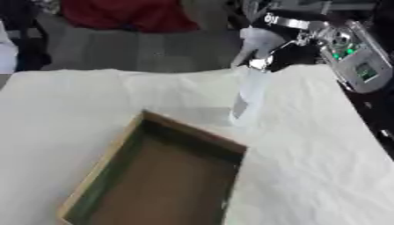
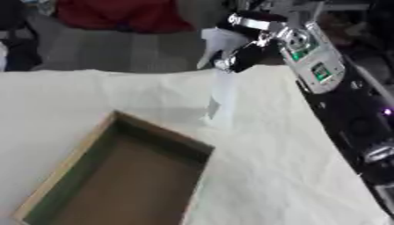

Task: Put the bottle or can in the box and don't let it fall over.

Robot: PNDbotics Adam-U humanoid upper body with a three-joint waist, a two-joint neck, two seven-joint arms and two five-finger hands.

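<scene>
A clear plastic bottle (image 1: 249,96) stands nearly upright, slightly tilted, over the white cloth just beyond the box's far right corner. I cannot tell whether its base touches the cloth. My right hand (image 1: 260,43) comes in from the upper right and is shut on the bottle's top, with dark and silver fingers wrapped round it. The box (image 1: 194,128) is a shallow open tray with a tan rim, green inner walls and a brown floor. It lies askew at the lower left with nothing inside. My left hand shows in neither view.
A creased white cloth (image 1: 69,110) covers the table. The table's right edge (image 1: 368,132) runs diagonally, with dark robot parts beyond it. My right forearm carries a grey module with green lights (image 1: 355,61). A red object (image 1: 127,15) lies on the floor behind.
</scene>
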